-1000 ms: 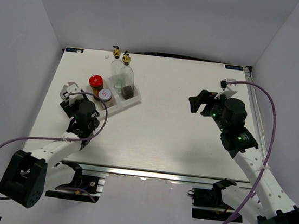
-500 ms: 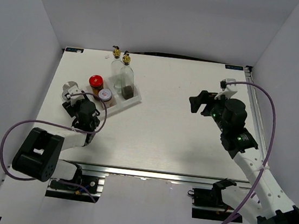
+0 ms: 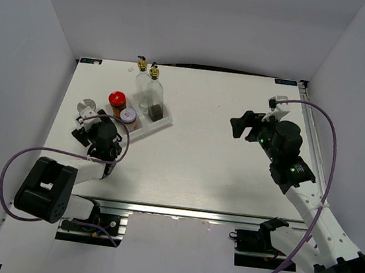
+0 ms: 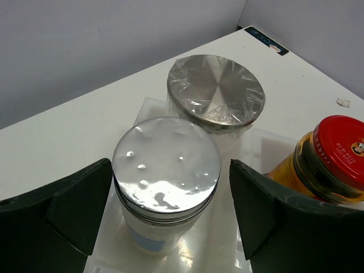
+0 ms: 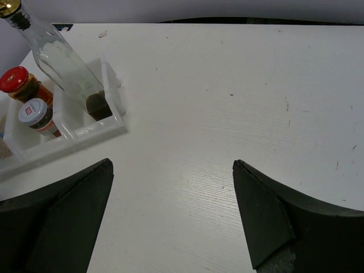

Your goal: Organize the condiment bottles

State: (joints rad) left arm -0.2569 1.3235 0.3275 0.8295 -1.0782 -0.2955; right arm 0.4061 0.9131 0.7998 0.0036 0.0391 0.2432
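Observation:
My left gripper [image 4: 170, 196] stands open around a silver-capped pale shaker [image 4: 166, 165], with a gap on each side. The shaker stands upright in the white tray [image 4: 259, 139]. A second silver-capped shaker [image 4: 216, 91] stands just behind it, and a red-lidded jar [image 4: 335, 162] is to the right. From above, two tall glass bottles [image 3: 141, 79] [image 3: 153, 94], the red-lidded jar [image 3: 117, 100] and a small label-lidded jar [image 3: 129, 115] stand in the tray [image 3: 163, 123], with my left gripper [image 3: 94, 130] at its left end. My right gripper [image 3: 249, 123] hangs open and empty over the right of the table.
The right wrist view shows bare white table under my right gripper [image 5: 172, 170], with the tray [image 5: 85, 133], a glass bottle [image 5: 62, 62] and both jars at its upper left. Grey walls close in the table on three sides.
My left gripper has opened and let go of the near shaker, which stays upright in the tray. The left arm drew in a little. The right arm has not moved.

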